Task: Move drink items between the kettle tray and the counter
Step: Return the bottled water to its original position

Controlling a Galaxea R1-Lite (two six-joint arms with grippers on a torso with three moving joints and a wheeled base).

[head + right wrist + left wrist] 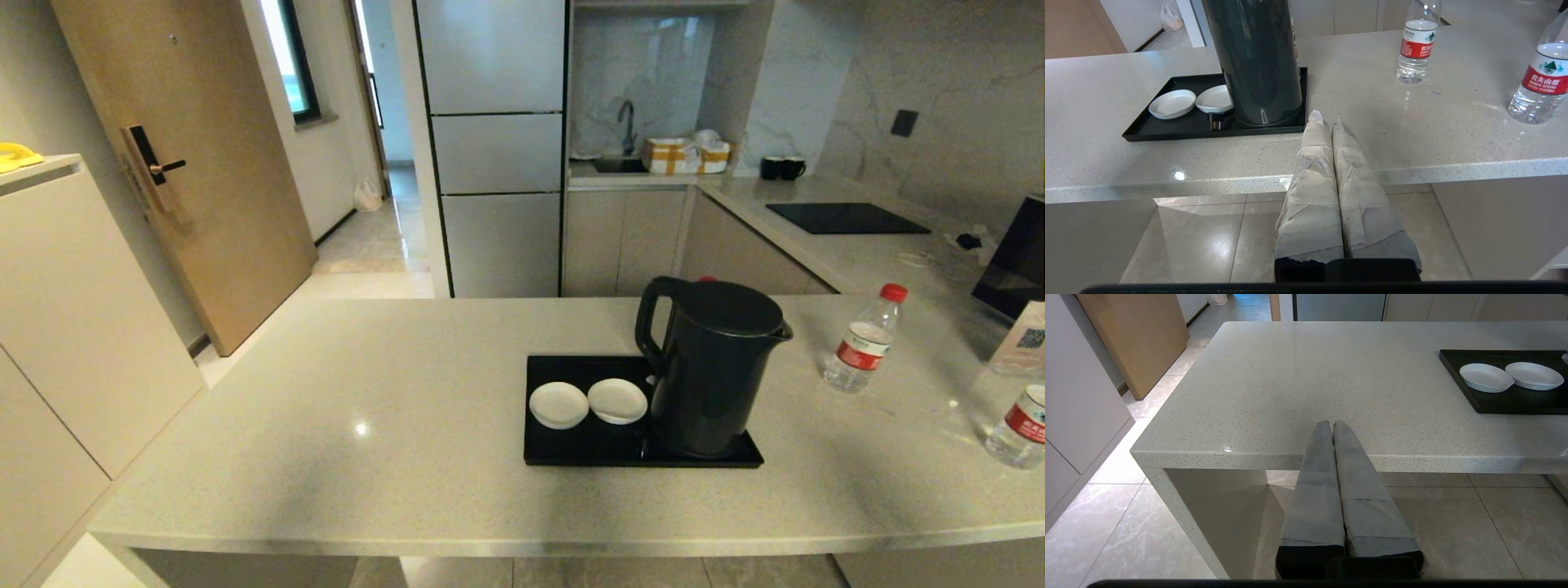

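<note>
Two clear water bottles with red caps stand on the speckled counter [367,384], right of the black tray [563,449]: one [864,340] [1416,45] further back, the other [1019,426] [1541,77] at the right edge of the head view. The tray holds a dark kettle [710,367] [1257,61] and two white coasters [559,405] [618,400]; a red-capped bottle is on it, mostly hidden behind the kettle. My left gripper [1332,424] is shut and empty in front of the counter's near edge, left of the tray [1506,404]. My right gripper [1327,118] is shut and empty at the near edge by the tray's right corner [1208,130].
A black cooktop panel [845,217] lies on the side counter behind the bottles. A dark appliance [1016,261] and a card with a QR code [1020,339] stand at the far right. A sink with boxes [682,155] and two black mugs [782,167] are at the back.
</note>
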